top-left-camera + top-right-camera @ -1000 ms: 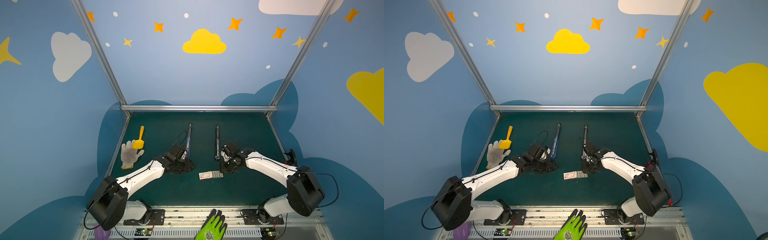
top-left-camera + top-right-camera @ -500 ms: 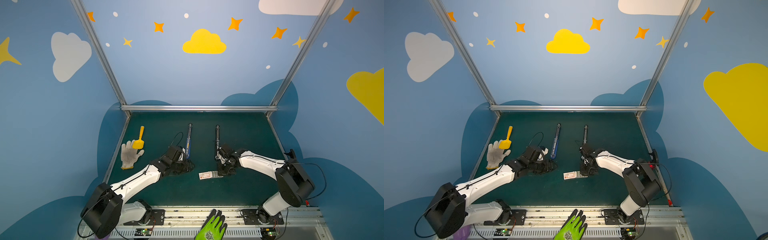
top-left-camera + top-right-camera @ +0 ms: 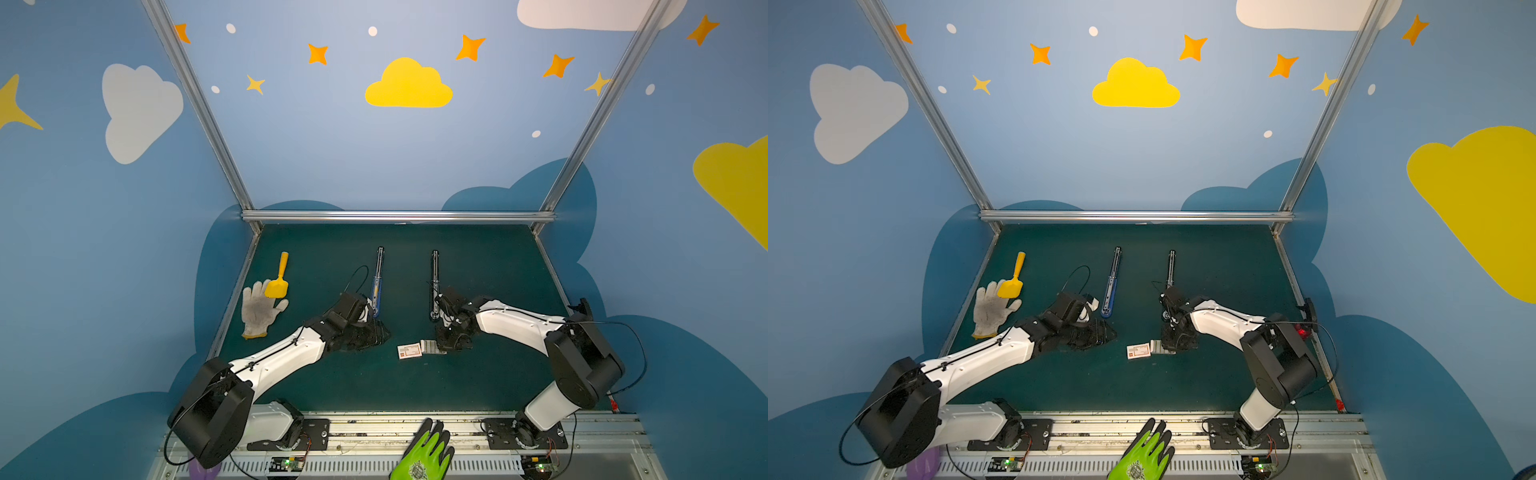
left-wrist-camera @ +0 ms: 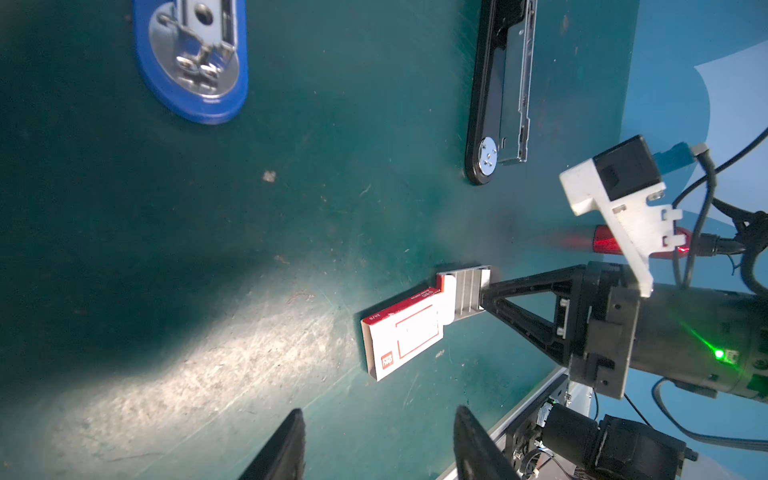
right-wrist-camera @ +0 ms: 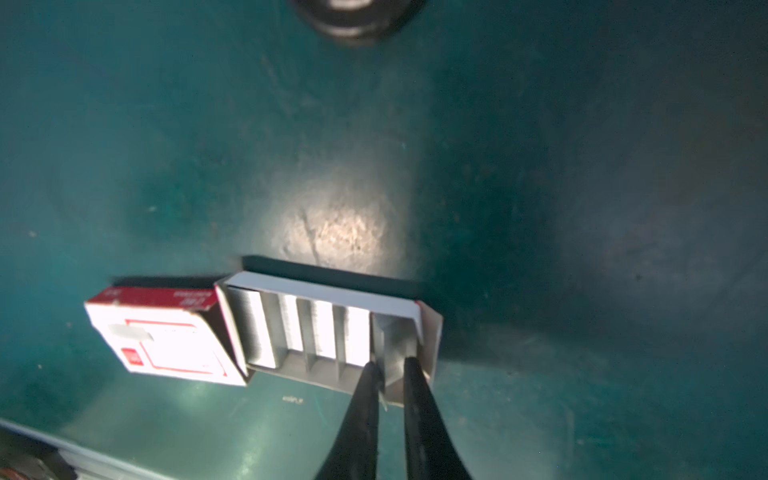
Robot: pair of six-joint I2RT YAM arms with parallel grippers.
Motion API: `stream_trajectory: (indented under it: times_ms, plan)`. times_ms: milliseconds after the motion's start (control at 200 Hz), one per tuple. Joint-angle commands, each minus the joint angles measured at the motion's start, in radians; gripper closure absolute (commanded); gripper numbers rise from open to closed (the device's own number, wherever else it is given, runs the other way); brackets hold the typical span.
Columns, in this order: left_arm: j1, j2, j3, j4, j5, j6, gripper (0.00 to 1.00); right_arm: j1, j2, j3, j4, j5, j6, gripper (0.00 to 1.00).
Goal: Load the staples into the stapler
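- at the end of the tray (image 5: 324, 291), the right gripper (image 5: 390, 363) has come down from beside the black stapler (image 3: 434, 282), where it hung a second ago.
- its jaws are almost closed, a narrow gap left, tips in the end bay; whether they pinch a strip i cannot tell.
- the staples (image 5: 322, 332) lie rowed in the tray, slid out of the box (image 5: 166, 336), near the black stapler, not yet in it.
- the left gripper (image 4: 378, 419) sits about where it was, near the blue stapler (image 3: 377, 286), jaws half open, empty.
- so picking looks begun; loading has not.

A yellow scoop (image 3: 276, 286) lies across a white knit glove's (image 3: 258, 309) fingertips.
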Motion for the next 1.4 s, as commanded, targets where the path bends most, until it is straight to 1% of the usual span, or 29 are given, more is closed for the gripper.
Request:
stream_trajectory:
  times_ms: [0,215,305,345,671,766,911,1076,1252,1392]
  plan:
    - [0.002,0.014,0.014,0.010,0.005,0.010,0.43,-0.002,0.026,0.032,-0.018,0.026,-0.004,0.86]
    - [0.002,0.020,0.013,0.013,0.007,0.008,0.43,0.002,0.052,0.050,-0.029,0.034,-0.008,0.88]
    - [0.002,0.021,0.011,0.013,0.007,0.008,0.43,0.005,0.059,0.053,-0.037,0.049,-0.004,0.84]
    - [0.002,0.021,0.010,0.015,0.005,0.009,0.43,0.006,0.057,0.053,-0.039,0.053,-0.002,0.84]
    - [0.002,0.017,0.006,0.018,0.007,0.007,0.43,0.006,-0.043,0.075,-0.077,0.060,-0.003,0.83]
    - [0.002,0.017,0.004,0.024,0.008,0.003,0.43,0.005,-0.049,0.079,-0.082,0.064,-0.008,0.81]
    - [0.002,0.013,-0.002,0.027,0.008,-0.001,0.43,0.005,-0.034,0.076,-0.067,0.050,-0.010,0.79]
    - [0.002,0.006,-0.007,0.027,0.006,-0.003,0.43,0.008,-0.017,0.073,-0.049,0.031,-0.010,0.83]
    - [0.002,0.008,-0.010,0.029,0.003,-0.005,0.43,0.009,0.008,0.073,-0.038,0.025,-0.013,0.83]
    - [0.002,0.009,-0.010,0.029,0.006,-0.005,0.43,0.008,0.032,0.068,-0.033,0.031,-0.007,0.80]
